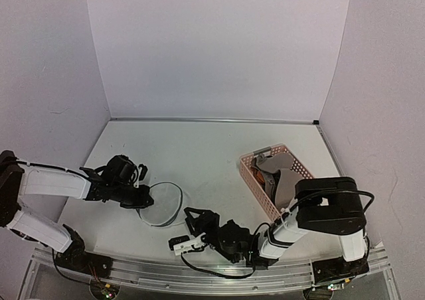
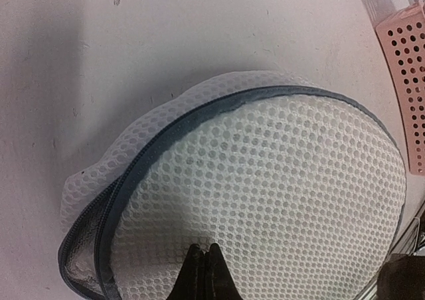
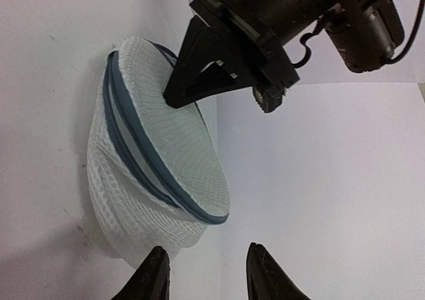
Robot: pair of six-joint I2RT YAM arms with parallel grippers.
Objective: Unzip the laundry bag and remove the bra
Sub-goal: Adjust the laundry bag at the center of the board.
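Observation:
The laundry bag point(image 1: 164, 203) is a white mesh pouch with a dark zipper rim, lying on the table left of centre. Its zipper gapes in the left wrist view point(image 2: 279, 180). My left gripper point(image 1: 137, 198) is shut, and its fingertips point(image 2: 202, 252) press on the bag's top mesh face near the left rim. My right gripper point(image 1: 192, 216) is open and empty, low over the table just right of the bag point(image 3: 159, 160), with its jaws point(image 3: 206, 255) apart. The beige bra point(image 1: 285, 184) lies in the pink basket.
The pink perforated basket point(image 1: 255, 184) stands at the right and also shows in the left wrist view point(image 2: 405, 68). White walls close in the table at the back and sides. The arm bases and a metal rail run along the near edge.

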